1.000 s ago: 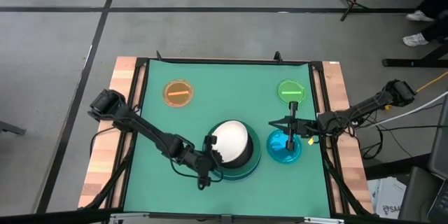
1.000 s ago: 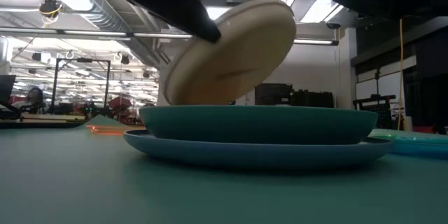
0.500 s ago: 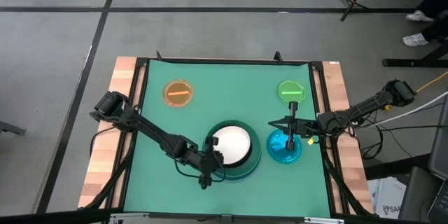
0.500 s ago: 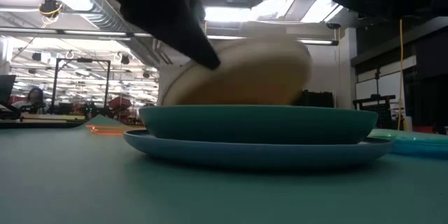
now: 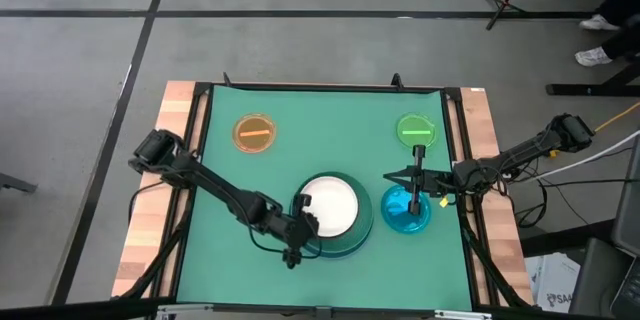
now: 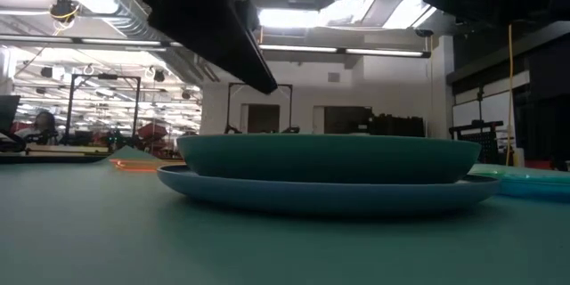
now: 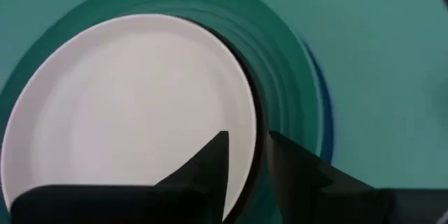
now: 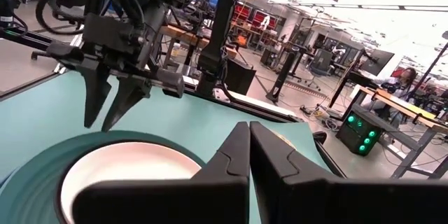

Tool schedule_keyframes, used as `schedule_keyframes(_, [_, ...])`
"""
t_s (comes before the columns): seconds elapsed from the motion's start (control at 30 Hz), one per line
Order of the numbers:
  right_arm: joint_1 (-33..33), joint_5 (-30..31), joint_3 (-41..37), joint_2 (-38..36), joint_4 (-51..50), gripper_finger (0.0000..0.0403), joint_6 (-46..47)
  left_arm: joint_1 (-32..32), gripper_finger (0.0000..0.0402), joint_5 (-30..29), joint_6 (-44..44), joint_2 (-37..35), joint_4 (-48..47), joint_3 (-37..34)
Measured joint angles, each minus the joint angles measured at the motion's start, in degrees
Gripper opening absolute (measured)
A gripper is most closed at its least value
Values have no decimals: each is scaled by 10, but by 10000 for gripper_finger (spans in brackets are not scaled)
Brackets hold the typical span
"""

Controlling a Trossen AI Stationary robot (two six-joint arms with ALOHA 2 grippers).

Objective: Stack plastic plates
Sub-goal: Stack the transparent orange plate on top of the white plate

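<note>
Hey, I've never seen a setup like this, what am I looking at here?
Two robot arms work at a green table. One picture looks straight down, one level across the tabletop, two from cameras on the wrists. In the middle is a stack: white plate, dark teal plate, light blue plate at the bottom. An orange plate, green plate and cyan plate lie apart. The left claw is at the white plate's rim; it has let go of it. The right claw waits near the cyan plate, shut, empty.

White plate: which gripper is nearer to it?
Left. The left gripper sits at the white plate rim; the right gripper hovers apart, above the cyan plate.
</note>
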Motion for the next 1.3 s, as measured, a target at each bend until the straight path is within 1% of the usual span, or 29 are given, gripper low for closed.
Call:
schedule_keyframes(0.13, [0,0,0,0,0,1,0,0,94,25,-3,-21,-12,0])
schedule_keyframes(0.33, [0,0,0,0,-3,1,0,0,91,14,-33,-74,-51,0])
schedule_keyframes(0.5, [0,0,0,0,-4,1,3,-1,90,-28,-49,-119,-106,0])
schedule_keyframes(0.7, [0,0,0,0,-5,1,5,4,90,-90,-63,-157,-201,0])
schedule_keyframes(0.83, [0,0,0,0,-5,1,5,11,90,-117,-64,-169,-246,0])
schedule_keyframes(0.97, [0,0,0,0,-5,1,5,29,90,-119,-65,-172,-281,0])
schedule_keyframes(1.3, [0,0,0,0,-9,1,5,88,90,-116,-63,-172,-289,-45])
